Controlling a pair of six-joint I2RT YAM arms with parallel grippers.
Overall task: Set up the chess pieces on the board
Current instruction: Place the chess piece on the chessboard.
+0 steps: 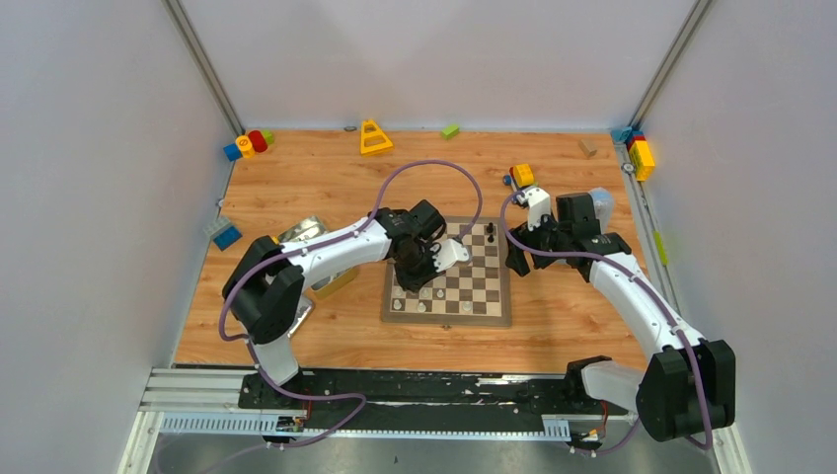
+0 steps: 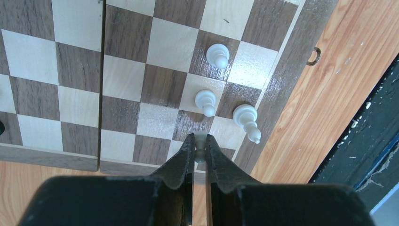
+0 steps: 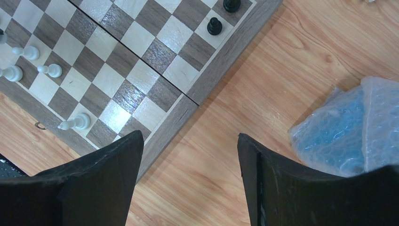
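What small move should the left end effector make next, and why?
Probably lower straight down, then open. The left end effector is shut on a small pale white chess piece over an edge square near the corner of the brown-and-cream checked wooden board, beside three white pieces already standing.

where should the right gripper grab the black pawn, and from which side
Probably take the black pawn by its narrow upper part, coming straight down, since it stands upright. Close across it with one jaw toward the board border and one inward, because another black piece fills the next square along that border.
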